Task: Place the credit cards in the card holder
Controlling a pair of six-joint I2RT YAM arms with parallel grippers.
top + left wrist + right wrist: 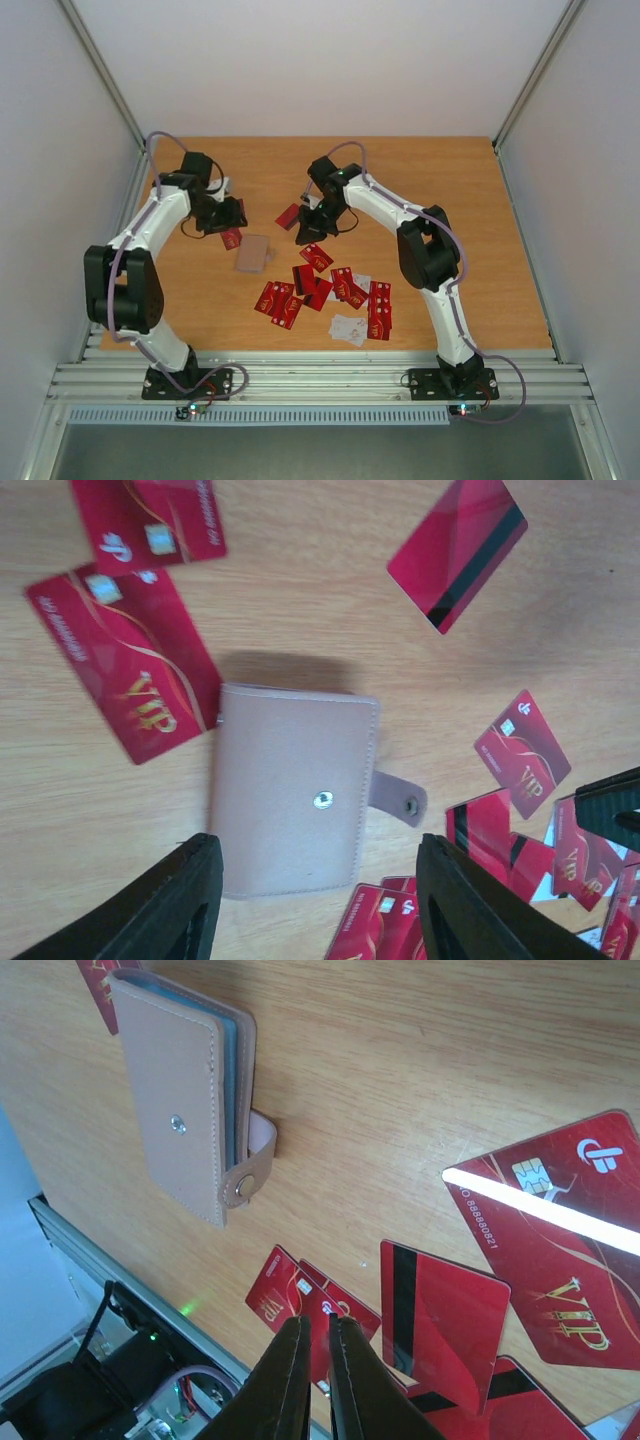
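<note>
Wooden table (pixel 450 200): card holder (pixel 252 253) flat, strap (pixel 400 798) toward credit cards (pixel 330 290).

Bare table (pixel 205 285) lies open left of the card holder (pixel 253 253), while credit cards (pixel 330 290) crowd its near-right side and one card (pixel 231 238) lies just beside its far-left corner.

Robot lab cell — white panels (pixel 300 60), aluminium rails (pixel 320 378), wooden tabletop (pixel 480 200).
</note>
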